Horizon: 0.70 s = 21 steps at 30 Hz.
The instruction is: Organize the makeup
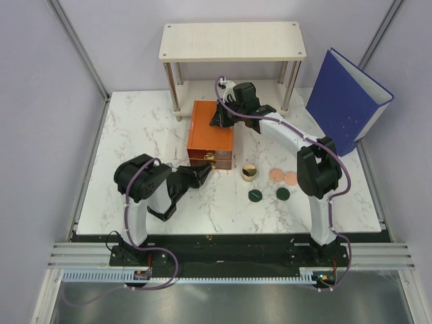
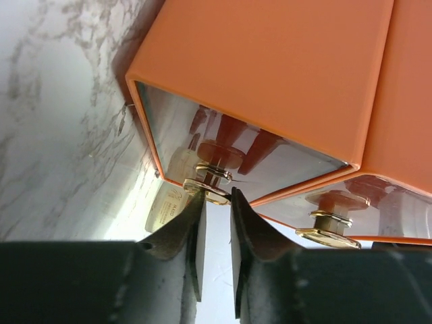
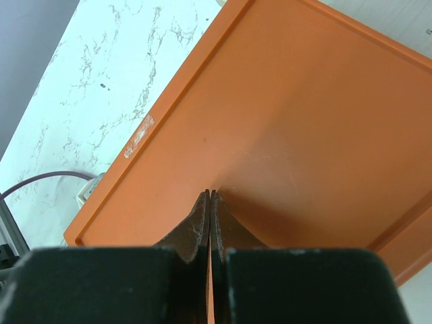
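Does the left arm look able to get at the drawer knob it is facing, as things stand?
Probably yes: the left gripper is slightly open, and the gold knob on the orange box sits right at its fingertips with nothing between them.

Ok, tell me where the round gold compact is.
In the top external view, the round gold compact sits just right of the orange drawer box, with the peach-pink discs on its other side.

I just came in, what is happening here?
The right gripper, shut, presses on the top of the orange box of drawers, seemingly to steady it. The left gripper, slightly open, is at the gold knob of one drawer, not clearly gripping it. The gold compact, two peach discs and two green discs lie on the table beside the box, not yet put away.
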Available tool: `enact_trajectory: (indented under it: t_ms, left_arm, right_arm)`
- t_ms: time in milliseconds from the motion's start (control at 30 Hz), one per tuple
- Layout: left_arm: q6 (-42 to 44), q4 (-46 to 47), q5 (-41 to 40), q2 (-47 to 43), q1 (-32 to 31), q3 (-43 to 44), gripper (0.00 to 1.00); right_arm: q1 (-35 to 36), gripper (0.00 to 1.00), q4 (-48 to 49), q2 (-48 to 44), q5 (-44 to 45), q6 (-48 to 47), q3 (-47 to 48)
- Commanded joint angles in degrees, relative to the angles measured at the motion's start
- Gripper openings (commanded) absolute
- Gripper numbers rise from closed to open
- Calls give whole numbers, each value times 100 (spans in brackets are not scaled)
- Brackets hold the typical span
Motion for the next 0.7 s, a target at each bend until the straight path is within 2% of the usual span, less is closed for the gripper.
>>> enact_trajectory:
  t_ms: [0, 233, 467, 600, 667]
  left_arm:
    - [53, -1084, -15, 386, 11, -73, 20]
    - [237, -1514, 284, 9, 11, -99, 12]
    - [711, -2893, 705, -747, 11, 94, 8]
    - [1019, -4279, 829, -1195, 11, 330, 5]
    - [1151, -4669, 812, -1414, 11, 419, 2]
  right_arm:
    - [92, 0, -1026, 201, -84, -172, -389]
    - [83, 0, -1017, 192, -136, -190, -451]
    - [83, 0, -1017, 218, -215, -190, -442]
    - [74, 0, -1017, 210, -216, -216, -442]
    - [74, 0, -1008, 201, -216, -225, -433]
